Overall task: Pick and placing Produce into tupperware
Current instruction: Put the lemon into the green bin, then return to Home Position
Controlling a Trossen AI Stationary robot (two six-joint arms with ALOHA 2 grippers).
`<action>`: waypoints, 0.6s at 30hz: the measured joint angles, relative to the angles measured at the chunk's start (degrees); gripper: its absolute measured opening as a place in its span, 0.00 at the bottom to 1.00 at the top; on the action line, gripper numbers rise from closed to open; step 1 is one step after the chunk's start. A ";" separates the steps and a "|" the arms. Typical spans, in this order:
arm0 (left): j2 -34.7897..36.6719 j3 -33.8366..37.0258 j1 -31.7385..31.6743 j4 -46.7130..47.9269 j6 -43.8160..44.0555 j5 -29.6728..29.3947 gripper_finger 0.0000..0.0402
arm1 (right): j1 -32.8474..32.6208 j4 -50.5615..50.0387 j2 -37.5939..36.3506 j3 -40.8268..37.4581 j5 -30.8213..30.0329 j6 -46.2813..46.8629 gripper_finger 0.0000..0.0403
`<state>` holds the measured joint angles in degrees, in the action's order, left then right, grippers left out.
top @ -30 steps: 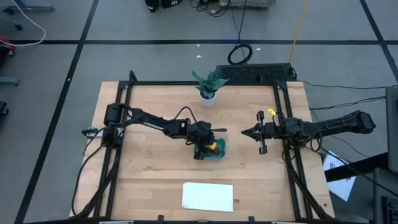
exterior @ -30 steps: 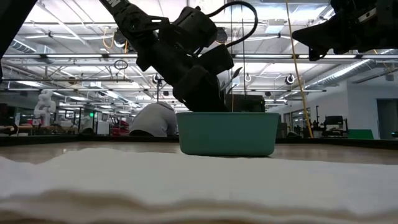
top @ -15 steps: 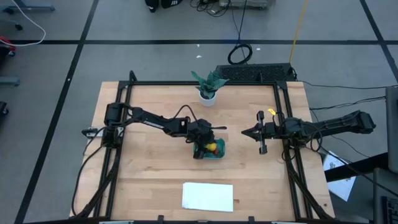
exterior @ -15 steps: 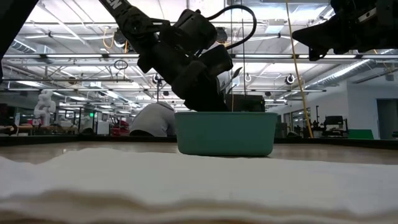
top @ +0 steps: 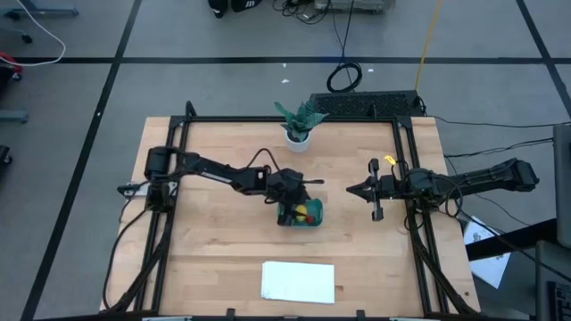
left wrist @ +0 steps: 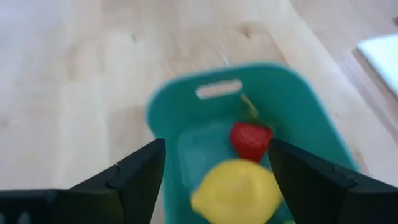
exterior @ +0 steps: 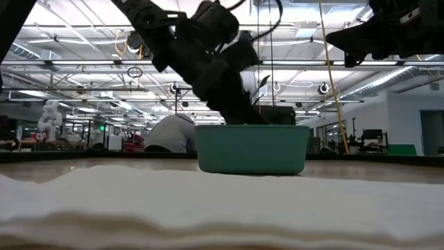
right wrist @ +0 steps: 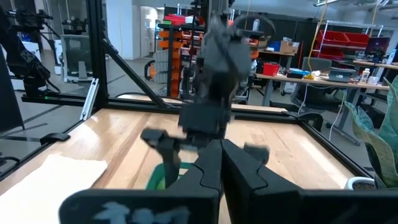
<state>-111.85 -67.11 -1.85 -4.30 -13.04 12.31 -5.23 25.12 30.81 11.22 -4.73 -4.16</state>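
Note:
The teal tupperware (top: pixel 302 216) stands at the middle of the table, and its wall faces the low view (exterior: pixel 251 147). Inside it lie the yellow lemon piece (left wrist: pixel 236 190), the small red piece (left wrist: pixel 250 140) and a green piece (top: pixel 288 214). My left gripper (left wrist: pixel 216 143) hangs open over the tub's left end, slanting down into it (exterior: pixel 239 111). Its fingers stand on either side of the lemon without touching it. My right gripper (top: pixel 350 189) waits shut in the air at the table's right side (right wrist: pixel 221 163).
A leafy plant in a white pot (top: pixel 297 125) stands at the table's far edge. A flat white sheet (top: pixel 298 282) lies near the front edge and fills the low view's foreground (exterior: pixel 208 201). Black frame rails (top: pixel 174 178) run along both sides of the table.

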 joint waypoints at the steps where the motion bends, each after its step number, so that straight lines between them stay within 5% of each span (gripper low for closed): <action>1: 0.69 0.00 0.00 0.16 -0.30 -0.37 0.72 | 0.00 -0.02 0.00 0.00 0.00 0.00 0.00; 10: 8.01 -0.07 0.00 3.16 -0.83 -0.43 0.66 | 0.00 -0.06 0.02 0.00 0.00 0.02 0.00; 18: 8.89 -0.09 0.00 7.06 -1.38 -0.63 0.28 | 0.00 -0.07 0.02 0.00 0.02 0.04 0.00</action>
<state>-102.96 -67.20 -1.85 2.75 -14.42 11.68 -5.23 25.05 30.83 11.22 -4.71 -4.12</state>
